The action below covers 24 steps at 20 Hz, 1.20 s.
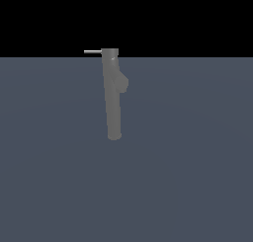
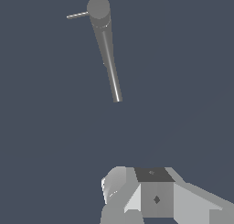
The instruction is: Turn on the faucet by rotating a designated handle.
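Note:
The faucet (image 1: pixel 112 98) is a tall matte grey column standing on the blue-grey floor, with a stubby spout (image 1: pixel 123 83) on its upper side towards the exterior view's right. The handle (image 1: pixel 93 51) is a thin silvery rod jutting from the column's top towards the exterior view's left. The wrist view looks down on the faucet (image 2: pixel 106 49) and the handle (image 2: pixel 77 15) from above. Only a white and grey part of my gripper (image 2: pixel 153 193) shows at that picture's edge, well apart from the faucet. Its fingers do not show clearly. The gripper is out of the exterior view.
A flat blue-grey floor (image 1: pixel 188 177) spreads all round the faucet. Above its far edge the background is black.

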Each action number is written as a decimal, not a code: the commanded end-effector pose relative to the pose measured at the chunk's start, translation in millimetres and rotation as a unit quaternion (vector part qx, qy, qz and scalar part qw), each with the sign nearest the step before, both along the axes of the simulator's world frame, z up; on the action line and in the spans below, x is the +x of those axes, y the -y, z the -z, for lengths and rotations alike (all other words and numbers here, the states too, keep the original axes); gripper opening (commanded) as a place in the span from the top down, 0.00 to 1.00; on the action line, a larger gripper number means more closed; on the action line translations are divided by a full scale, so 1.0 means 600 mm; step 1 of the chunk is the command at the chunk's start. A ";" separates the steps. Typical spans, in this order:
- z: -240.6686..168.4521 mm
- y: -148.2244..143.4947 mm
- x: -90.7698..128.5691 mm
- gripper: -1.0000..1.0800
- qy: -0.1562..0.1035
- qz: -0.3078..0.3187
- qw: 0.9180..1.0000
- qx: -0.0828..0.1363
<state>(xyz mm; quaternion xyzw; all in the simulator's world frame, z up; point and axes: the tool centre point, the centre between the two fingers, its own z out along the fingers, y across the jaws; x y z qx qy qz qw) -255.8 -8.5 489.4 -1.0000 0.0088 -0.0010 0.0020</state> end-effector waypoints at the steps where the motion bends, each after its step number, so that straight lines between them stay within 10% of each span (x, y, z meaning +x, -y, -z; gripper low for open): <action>1: 0.000 0.000 0.000 1.00 0.000 0.000 1.000 0.000; 24: 0.020 -0.017 0.055 1.00 -0.008 -0.035 0.999 -0.023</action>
